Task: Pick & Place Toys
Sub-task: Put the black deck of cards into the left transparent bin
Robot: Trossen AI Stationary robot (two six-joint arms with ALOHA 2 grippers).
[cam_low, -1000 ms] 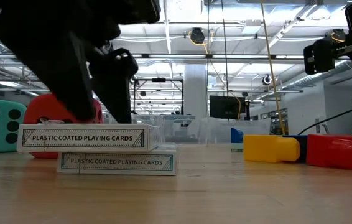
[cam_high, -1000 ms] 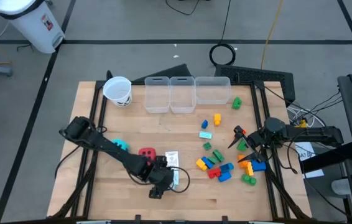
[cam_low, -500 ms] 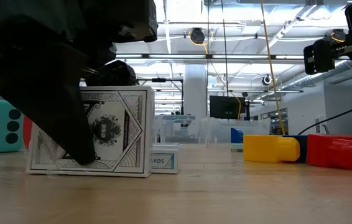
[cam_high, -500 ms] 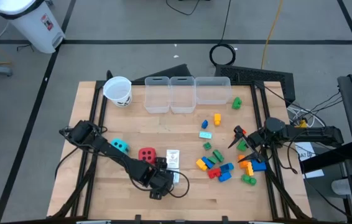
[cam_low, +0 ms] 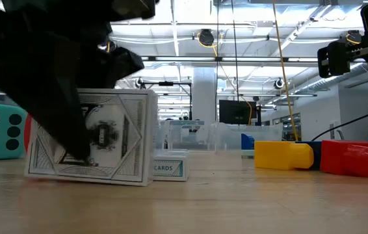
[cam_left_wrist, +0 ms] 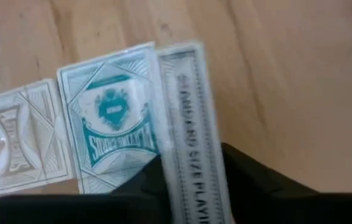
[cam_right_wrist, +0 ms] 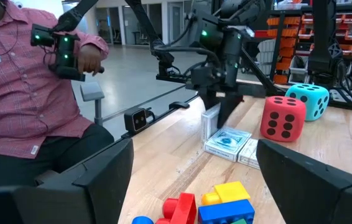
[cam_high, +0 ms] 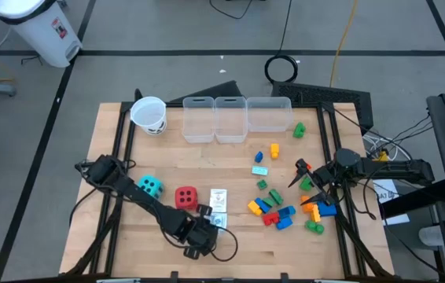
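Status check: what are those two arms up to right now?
Left end effector shut on card pack, tipped on edge. Second pack flat beside it. Right end effector open, waiting by bricks. Nothing in the way.

The white card pack with black ornament, standing on its long edge, carries grey capitals along its narrow side that read "STANDARD SIZE PLAYI", the rest running out at the lower middle of the left wrist frame. In the low view, the flat white card pack with a teal border lying on the wooden surface shows "CARDS" at centre left.
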